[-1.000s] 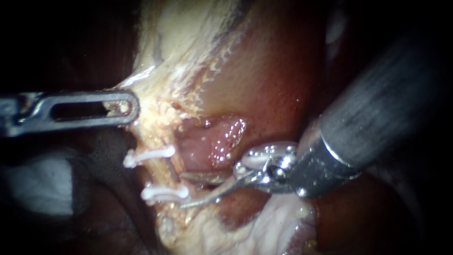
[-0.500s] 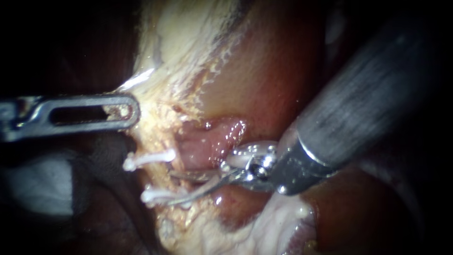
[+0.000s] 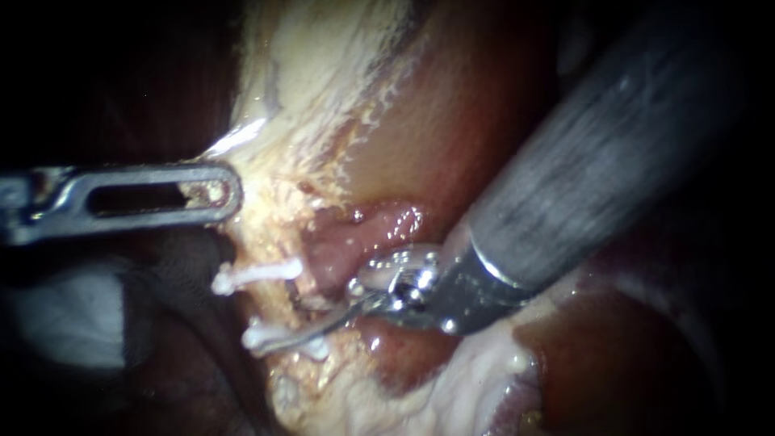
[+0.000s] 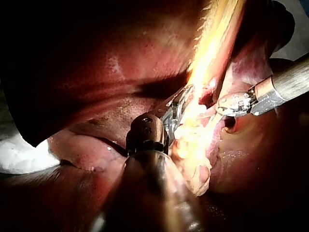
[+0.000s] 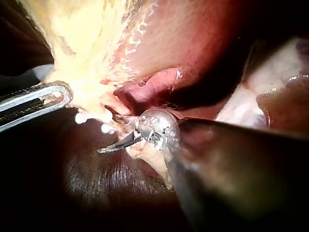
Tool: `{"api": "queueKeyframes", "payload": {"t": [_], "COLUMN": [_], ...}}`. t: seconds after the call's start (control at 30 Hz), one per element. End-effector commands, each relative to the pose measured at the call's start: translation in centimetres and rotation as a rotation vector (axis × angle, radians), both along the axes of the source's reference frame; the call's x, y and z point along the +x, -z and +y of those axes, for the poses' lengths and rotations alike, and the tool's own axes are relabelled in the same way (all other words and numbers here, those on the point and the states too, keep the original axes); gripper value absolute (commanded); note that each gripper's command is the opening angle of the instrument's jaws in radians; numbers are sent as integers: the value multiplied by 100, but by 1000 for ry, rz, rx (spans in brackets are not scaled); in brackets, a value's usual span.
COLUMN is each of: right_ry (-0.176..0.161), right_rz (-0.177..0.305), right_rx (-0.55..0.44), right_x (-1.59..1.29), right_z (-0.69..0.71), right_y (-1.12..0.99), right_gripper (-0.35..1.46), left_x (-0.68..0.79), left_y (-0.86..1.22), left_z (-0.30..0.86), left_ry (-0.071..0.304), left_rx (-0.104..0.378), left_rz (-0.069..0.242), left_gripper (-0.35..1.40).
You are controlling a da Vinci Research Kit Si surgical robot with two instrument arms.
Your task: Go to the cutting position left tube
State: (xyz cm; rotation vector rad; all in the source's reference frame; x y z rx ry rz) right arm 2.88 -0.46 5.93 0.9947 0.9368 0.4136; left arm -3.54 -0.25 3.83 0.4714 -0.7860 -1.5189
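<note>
Two white clips, the upper clip (image 3: 258,273) and the lower clip (image 3: 284,339), sit across a thin tube (image 3: 295,300) at the edge of pale fatty tissue (image 3: 274,214). My right instrument (image 3: 282,323) comes in from the upper right and ends in curved blades. The blades stand open. The long lower blade lies over the lower clip and the upper blade reaches the tube between the clips. The right wrist view shows the same blades (image 5: 112,137) beside the clips (image 5: 80,117). My left instrument (image 3: 216,194) has slotted jaws, which are shut on the pale tissue above the clips (image 4: 182,104).
Red-brown liver (image 3: 452,121) fills the upper right behind the right shaft (image 3: 597,153). A pink fold (image 3: 363,234) lies just above the blades. White gauze (image 3: 56,315) sits at the lower left. More pale tissue (image 3: 436,387) lies under the right instrument.
My right instrument has advanced leftwards, so its open blades have gone further across the lower clip and the tube. The left instrument has held still.
</note>
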Motion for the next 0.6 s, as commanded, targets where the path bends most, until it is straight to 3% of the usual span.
{"api": "queueKeyframes", "payload": {"t": [0.03,0.6], "right_ry": [2,19], "right_rz": [15,103], "right_rx": [1,13], "right_x": [0,16], "right_z": [0,-4], "right_y": [0,2], "right_gripper": [140,140], "left_x": [0,-1], "left_y": [0,-1], "left_z": [0,0], "left_ry": [0,-1], "left_rx": [0,1], "left_rz": [0,-2], "left_gripper": [-28,-28]}}
